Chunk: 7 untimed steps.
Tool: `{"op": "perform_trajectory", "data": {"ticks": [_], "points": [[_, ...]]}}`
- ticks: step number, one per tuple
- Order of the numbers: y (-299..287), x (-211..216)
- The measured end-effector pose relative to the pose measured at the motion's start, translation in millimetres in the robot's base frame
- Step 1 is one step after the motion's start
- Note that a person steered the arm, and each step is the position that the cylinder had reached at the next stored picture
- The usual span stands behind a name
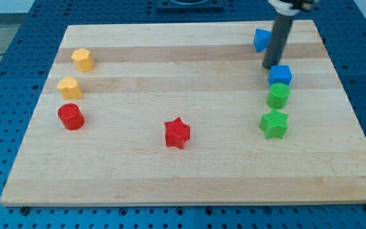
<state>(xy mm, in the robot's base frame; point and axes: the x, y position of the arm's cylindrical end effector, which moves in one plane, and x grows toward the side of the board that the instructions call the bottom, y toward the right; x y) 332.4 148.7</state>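
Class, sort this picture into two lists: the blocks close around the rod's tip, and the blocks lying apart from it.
Around my tip:
- blue cube, nearest, just to the view's lower right
- blue block, behind the rod
- green cylinder
- green star

Lying apart:
- red star
- red cylinder
- upper yellow block
- lower yellow block

My tip (pixel 272 66) rests just above the blue cube (pixel 280 75)

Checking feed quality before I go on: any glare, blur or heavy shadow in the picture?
Camera view: even light, mostly sharp; faint sheen on the board near the view's top; short soft shadows under blocks such as the red star. My tip shows blurred, just above the blue cube.
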Motion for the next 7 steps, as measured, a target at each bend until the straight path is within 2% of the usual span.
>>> {"op": "perform_trajectory", "data": {"ticks": [1,2,3,4,5,7], "points": [[-44,-1],[46,-8],[119,37],[72,80],[25,90],[19,66]]}}
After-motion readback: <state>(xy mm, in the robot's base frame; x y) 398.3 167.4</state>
